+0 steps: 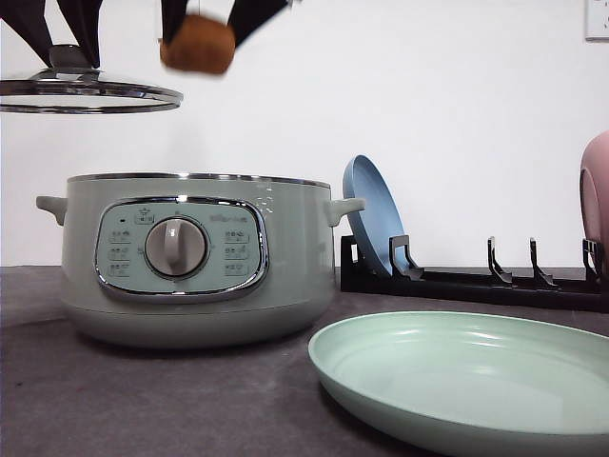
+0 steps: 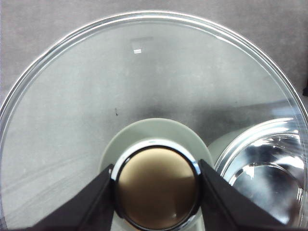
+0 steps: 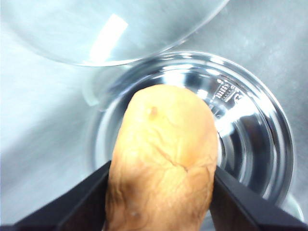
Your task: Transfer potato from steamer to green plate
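The orange-brown potato (image 1: 198,45) (image 3: 162,161) hangs high above the steamer (image 1: 195,257), with my right gripper (image 1: 198,38) (image 3: 161,192) shut on it. Below it lies the steamer's shiny bare bowl (image 3: 240,125). My left gripper (image 1: 65,48) (image 2: 156,185) is shut on the knob (image 2: 156,187) of the glass lid (image 1: 86,95) (image 2: 144,96), holding it level in the air above and left of the steamer. The green plate (image 1: 476,376) lies flat on the table at the front right, with nothing on it.
A black dish rack (image 1: 476,281) stands behind the green plate, holding an upright blue plate (image 1: 373,214) and, at the far right edge, a pink plate (image 1: 597,195). The table (image 1: 143,400) is dark grey, and a white wall closes off the back.
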You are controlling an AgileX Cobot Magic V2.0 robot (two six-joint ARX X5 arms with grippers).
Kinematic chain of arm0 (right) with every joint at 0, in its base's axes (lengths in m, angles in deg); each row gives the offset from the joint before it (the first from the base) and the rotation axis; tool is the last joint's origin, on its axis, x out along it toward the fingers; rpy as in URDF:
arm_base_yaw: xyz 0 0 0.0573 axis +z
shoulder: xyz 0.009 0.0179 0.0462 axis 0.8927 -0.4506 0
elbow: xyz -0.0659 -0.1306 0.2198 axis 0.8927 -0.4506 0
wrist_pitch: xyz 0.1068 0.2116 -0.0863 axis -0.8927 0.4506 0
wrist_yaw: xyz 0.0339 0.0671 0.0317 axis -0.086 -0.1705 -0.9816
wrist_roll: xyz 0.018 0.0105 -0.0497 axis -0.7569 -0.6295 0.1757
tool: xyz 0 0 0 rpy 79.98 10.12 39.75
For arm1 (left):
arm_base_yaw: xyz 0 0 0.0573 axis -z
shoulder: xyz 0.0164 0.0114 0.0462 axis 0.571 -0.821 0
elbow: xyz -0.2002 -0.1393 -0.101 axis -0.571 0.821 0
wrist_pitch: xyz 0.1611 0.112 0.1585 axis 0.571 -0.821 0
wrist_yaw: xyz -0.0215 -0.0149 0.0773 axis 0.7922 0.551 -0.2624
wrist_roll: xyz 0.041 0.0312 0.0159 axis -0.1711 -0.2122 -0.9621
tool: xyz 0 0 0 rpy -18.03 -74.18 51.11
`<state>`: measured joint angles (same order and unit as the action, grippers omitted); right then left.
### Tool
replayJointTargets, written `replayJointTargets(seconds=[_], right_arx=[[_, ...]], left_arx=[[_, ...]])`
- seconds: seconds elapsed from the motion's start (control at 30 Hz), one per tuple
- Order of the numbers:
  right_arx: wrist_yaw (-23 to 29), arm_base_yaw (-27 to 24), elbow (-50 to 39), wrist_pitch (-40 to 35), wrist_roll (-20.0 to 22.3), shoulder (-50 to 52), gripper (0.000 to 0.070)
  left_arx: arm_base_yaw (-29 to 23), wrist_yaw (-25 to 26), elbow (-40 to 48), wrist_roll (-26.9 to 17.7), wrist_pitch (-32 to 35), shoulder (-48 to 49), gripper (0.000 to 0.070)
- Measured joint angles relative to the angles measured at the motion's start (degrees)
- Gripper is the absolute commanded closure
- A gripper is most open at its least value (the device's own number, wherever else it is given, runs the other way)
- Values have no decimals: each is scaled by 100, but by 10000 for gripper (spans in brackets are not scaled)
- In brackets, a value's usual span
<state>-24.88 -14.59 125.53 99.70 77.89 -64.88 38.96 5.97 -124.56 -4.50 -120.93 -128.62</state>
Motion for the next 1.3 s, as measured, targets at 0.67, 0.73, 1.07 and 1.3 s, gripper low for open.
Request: replayJointTargets(seconds=[0.67,0.73,1.07,1.3], right_arx=[[1036,198,-5411,2,-589,4305,437],[1263,198,-5975,2,-686,4572,437],[977,192,-8215,-939,-1205,5346,437],[638,-136,-9529,-2192,-1326,5288,437]], left_arx=[[0,0,0,0,-28,0,700],[6,0,0,0,-26,0,700],[27,-9,0,1,-28,0,700],[26,0,0,8,-28,0,700]])
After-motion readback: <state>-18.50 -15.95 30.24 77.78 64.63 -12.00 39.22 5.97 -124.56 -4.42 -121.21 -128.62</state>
